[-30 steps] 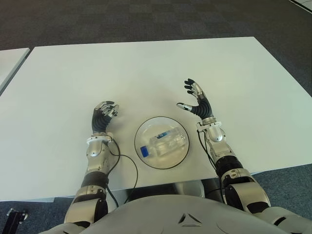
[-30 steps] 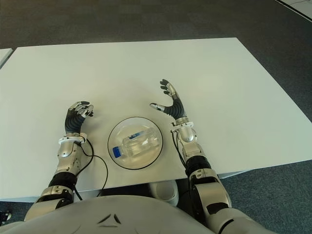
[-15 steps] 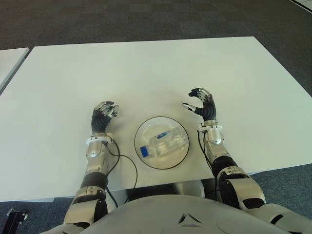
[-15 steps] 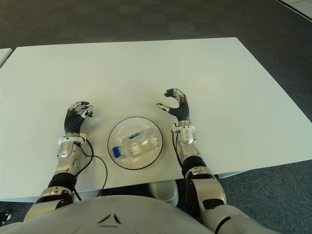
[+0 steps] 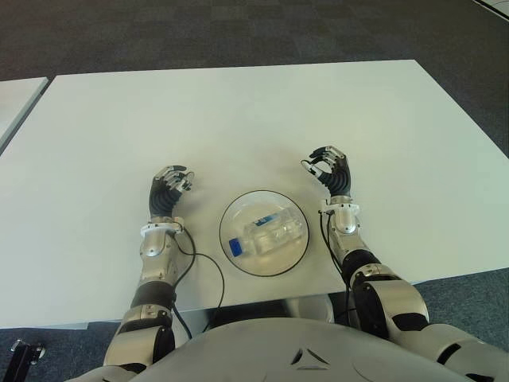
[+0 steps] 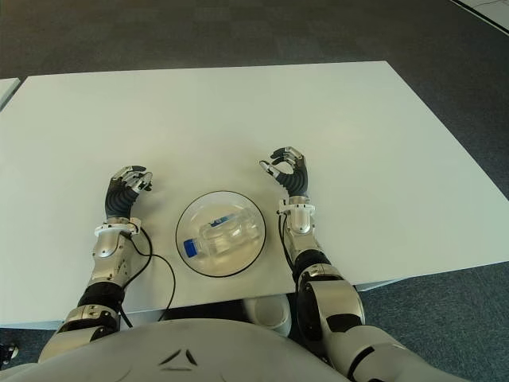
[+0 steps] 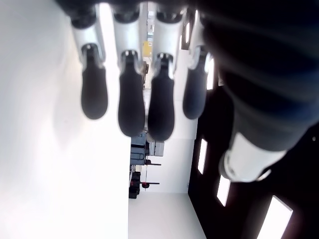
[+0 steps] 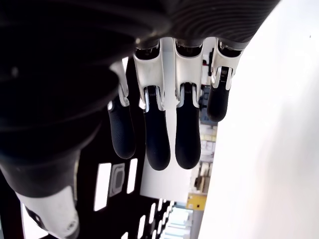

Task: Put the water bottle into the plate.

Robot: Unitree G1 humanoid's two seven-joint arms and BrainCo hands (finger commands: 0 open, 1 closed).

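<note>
A clear water bottle with a blue cap lies on its side in the round glass plate near the table's front edge. My right hand stands just right of the plate, fingers curled and holding nothing; its wrist view shows bent fingers with nothing in them. My left hand shows left of the plate, fingers curled as well and empty.
The white table stretches wide behind the plate. A black cable loops on the table from my left wrist toward the front edge. Dark carpet lies beyond the table, and another white tabletop shows at far left.
My right hand's fingers have curled in from spread open, and the hand has drawn slightly back toward the front edge. The bottle, plate and left hand have not moved.
</note>
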